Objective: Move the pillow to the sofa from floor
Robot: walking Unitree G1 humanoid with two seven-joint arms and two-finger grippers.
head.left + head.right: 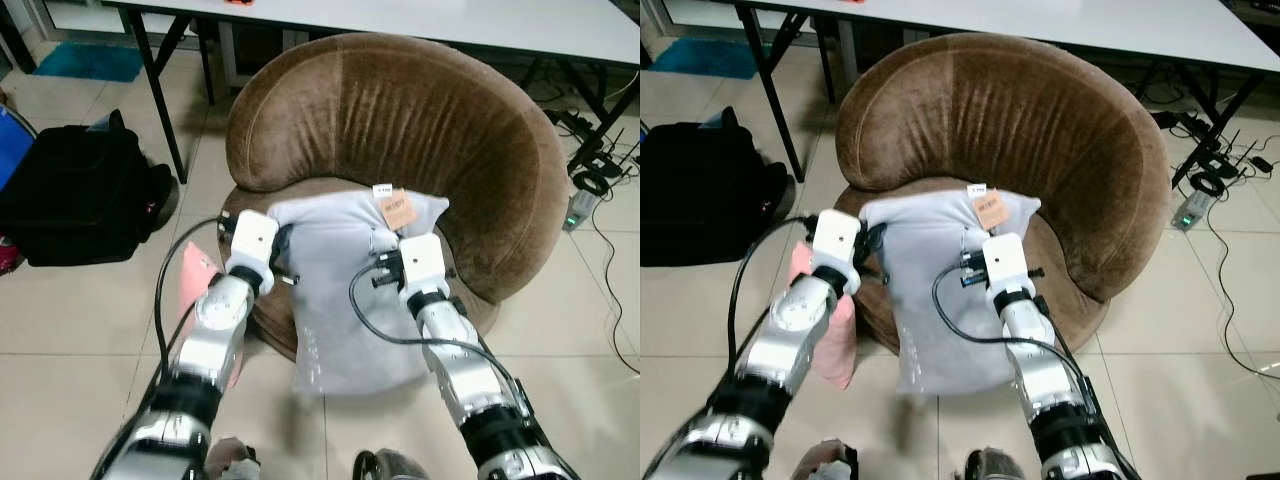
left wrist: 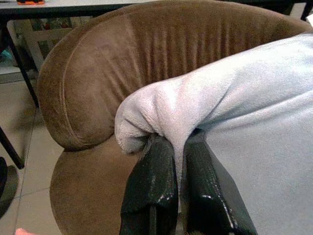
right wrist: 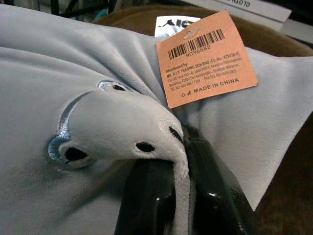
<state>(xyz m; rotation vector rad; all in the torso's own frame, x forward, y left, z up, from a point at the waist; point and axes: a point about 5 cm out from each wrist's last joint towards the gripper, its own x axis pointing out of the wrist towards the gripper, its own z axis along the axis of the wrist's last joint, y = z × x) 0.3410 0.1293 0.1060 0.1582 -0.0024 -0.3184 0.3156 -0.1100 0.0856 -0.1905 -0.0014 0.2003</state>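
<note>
1. The fingertips of the left gripper (image 2: 178, 147) are covered by a pinched fold of the grey pillow (image 1: 340, 290).
2. The fingertips of the right gripper (image 3: 182, 134) are buried under the pillow's fabric in the same way.
3. The near part of the sofa (image 1: 420, 110) seat is hidden by the pillow.
4. The pink object (image 1: 197, 275) on the floor is mostly concealed behind the left arm.
5. The small print on the orange tag (image 3: 205, 56) is only partly readable.
6. The white table (image 1: 420, 20) is cut off by the far edge.
7. The black bag (image 1: 80, 195) is cropped at the left edge.
</note>
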